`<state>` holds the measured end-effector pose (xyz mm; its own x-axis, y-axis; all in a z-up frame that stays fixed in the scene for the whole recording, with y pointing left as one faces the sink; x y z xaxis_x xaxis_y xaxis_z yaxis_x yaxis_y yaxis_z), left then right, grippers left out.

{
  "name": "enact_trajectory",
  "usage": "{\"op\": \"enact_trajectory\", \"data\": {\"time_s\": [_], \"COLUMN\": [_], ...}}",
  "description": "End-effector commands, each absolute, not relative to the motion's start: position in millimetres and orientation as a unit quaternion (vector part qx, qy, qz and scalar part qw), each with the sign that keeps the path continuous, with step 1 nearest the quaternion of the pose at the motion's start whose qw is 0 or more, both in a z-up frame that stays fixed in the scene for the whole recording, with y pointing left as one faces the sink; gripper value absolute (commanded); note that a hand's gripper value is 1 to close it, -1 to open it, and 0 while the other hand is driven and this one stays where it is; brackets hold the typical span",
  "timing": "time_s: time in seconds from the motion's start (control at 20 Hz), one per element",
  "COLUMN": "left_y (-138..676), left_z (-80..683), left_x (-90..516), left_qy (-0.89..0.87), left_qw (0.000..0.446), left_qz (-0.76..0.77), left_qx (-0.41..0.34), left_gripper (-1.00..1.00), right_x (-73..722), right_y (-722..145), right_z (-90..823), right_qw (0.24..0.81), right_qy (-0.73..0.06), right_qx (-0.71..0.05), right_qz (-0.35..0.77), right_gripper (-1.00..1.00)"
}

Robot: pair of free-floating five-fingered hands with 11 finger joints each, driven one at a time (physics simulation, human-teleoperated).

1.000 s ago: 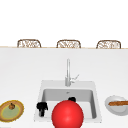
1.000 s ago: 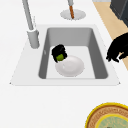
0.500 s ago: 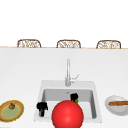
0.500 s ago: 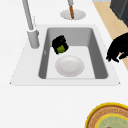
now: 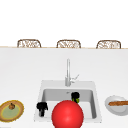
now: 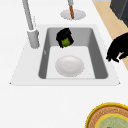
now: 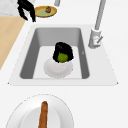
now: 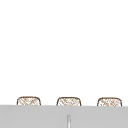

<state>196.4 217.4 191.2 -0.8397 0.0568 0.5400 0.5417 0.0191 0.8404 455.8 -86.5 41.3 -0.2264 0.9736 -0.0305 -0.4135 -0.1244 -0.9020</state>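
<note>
The right hand has lifted the green fruit off the white bowl, fingers curled around it; the left hand hangs by the sink's left rim, fingers curled, empty.

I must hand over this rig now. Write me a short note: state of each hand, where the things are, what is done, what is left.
Right hand: shut on the green fruit, in the air over the sink, behind the white bowl.
Left hand: idle at the sink's left rim, fingers curled, holding nothing.
Done: fruit is gripped and clear of the bowl.
Left: fruit is not yet set down anywhere.
Nearby: yellow plate on the left, plate with brown stick on the right.
</note>
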Motion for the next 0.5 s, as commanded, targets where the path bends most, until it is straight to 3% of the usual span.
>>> {"op": "enact_trajectory", "data": {"time_s": [0.0,0.45], "left_y": [217.4,217.4], "left_z": [191.2,191.2], "left_x": [196.4,196.4], "left_qy": [-0.690,-0.690], "left_qw": [0.182,0.182], "left_qz": [-0.666,-0.666], "left_qx": [-0.217,-0.217], "left_gripper": [0.00,0.00], "right_x": [429.7,377.5], "right_y": [-84.4,-89.0], "right_z": [53.8,100.0], "right_qw": [0.551,0.566], "right_qy": [-0.436,-0.441], "right_qx": [-0.324,-0.314], "right_qz": [0.633,0.621], "right_gripper": [1.00,1.00]}}
